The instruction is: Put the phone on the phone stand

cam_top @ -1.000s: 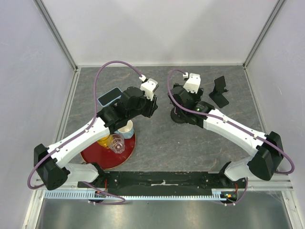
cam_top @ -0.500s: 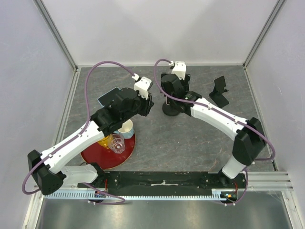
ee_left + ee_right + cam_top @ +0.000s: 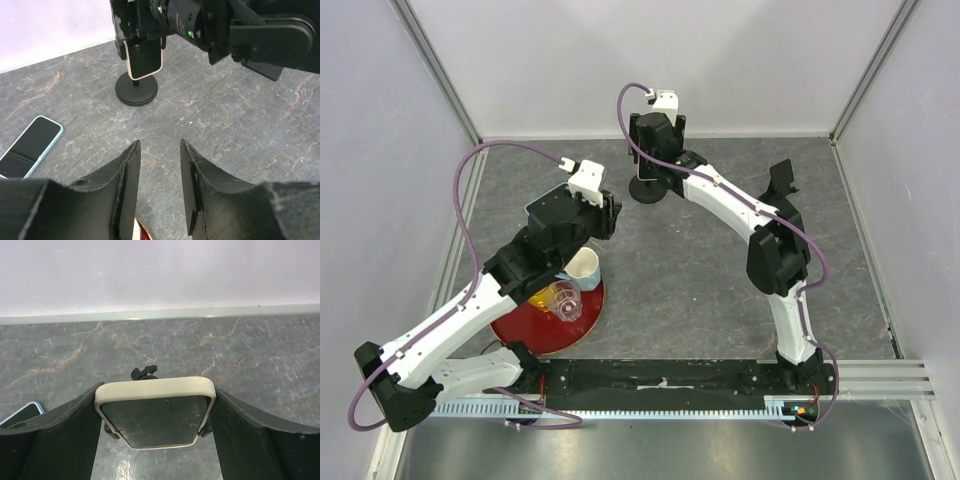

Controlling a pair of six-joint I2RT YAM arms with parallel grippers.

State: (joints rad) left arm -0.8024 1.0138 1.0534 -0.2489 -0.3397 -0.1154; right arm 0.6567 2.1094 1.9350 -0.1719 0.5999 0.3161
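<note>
most of phone stand (image 3: 144, 373) hidden behind phone (image 3: 155, 415)

This is a robotics lab test cell: plain white panel walls (image 3: 650, 60) on aluminium frame posts (image 3: 438, 75) enclose the grey counter's (image 3: 720, 290) far edge and both sides. Along its near edge, the left arm (image 3: 450, 320) and right arm (image 3: 790, 310) are bolted to a black mounting plate (image 3: 660, 378) beside a slotted cable duct (image 3: 620, 408).
</note>
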